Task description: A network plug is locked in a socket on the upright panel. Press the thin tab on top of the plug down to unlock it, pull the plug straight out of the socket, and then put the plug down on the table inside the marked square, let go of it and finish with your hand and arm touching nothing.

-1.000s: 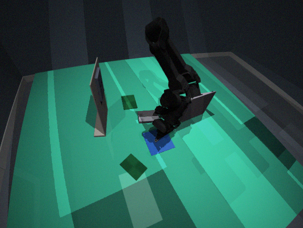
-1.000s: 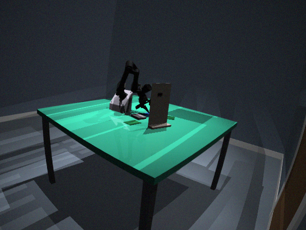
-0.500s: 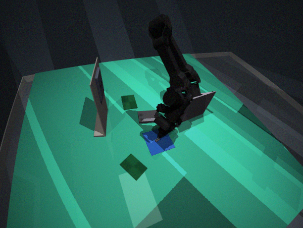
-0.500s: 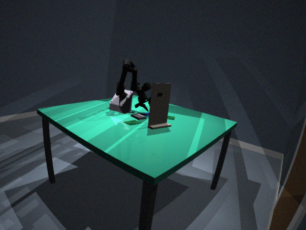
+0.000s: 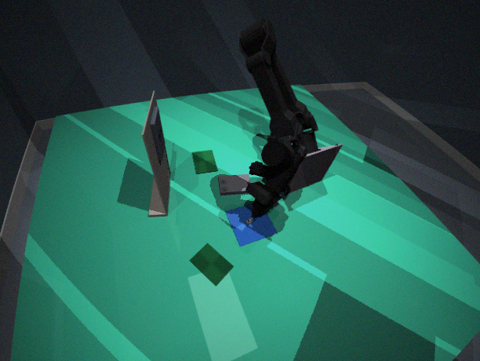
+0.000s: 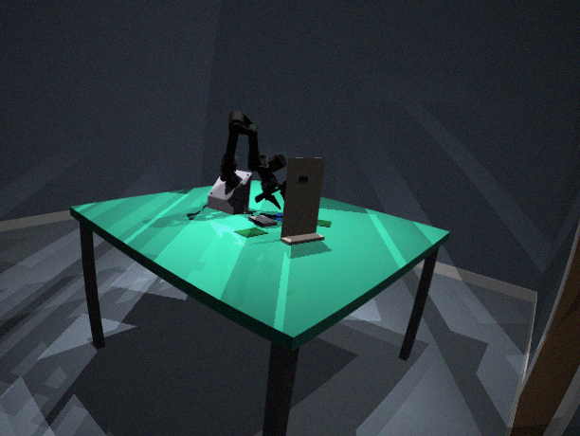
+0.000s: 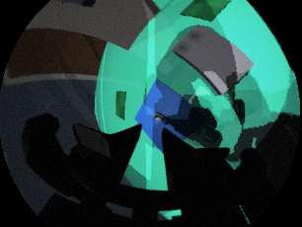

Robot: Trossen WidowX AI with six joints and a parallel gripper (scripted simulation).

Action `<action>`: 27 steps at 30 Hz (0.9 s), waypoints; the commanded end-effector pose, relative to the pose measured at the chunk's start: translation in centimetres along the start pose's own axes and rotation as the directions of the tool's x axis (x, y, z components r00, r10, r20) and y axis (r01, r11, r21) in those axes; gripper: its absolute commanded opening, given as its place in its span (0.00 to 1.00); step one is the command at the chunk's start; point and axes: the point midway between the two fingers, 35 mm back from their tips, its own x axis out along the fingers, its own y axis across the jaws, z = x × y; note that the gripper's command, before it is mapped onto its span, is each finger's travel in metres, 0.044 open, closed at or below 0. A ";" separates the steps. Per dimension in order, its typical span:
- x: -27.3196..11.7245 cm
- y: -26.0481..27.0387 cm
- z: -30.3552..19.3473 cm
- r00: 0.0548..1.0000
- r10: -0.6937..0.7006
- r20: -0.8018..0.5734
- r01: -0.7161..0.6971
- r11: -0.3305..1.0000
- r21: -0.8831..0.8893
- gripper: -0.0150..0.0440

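Note:
The small network plug (image 5: 249, 221) (image 7: 158, 117) lies on the blue marked square (image 5: 255, 237) (image 7: 170, 96), near its middle. It is too small to show how its tab sits. My gripper (image 5: 255, 213) (image 7: 152, 128) is open, with a gap between the fingertips and nothing held. In the wrist view the plug shows just beyond the fingertips; I cannot tell the exact height above it. The upright panel (image 5: 160, 188) (image 6: 303, 204) stands apart from the gripper, with a socket housing (image 5: 157, 133) on its near face; no plug is visible there.
A grey box (image 5: 231, 185) (image 6: 262, 221) (image 7: 212, 54) lies beside the blue square, close to the hand. One green square (image 5: 205, 162) lies behind the box, another (image 5: 212, 264) in front of the blue square. A pale slanted block (image 5: 319, 169) (image 6: 223, 201) stands by the arm.

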 end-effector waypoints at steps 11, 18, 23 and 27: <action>-0.9 1.2 -0.2 1.000 0.008 0.000 -0.008 1.000 0.011 0.52; -1.4 1.6 -0.3 1.000 0.008 -0.002 -0.008 1.000 0.011 0.52; -1.7 1.9 -0.3 1.000 0.007 -0.003 -0.007 1.000 0.012 0.52; -2.0 2.2 -0.4 1.000 0.007 -0.003 -0.007 1.000 0.012 0.52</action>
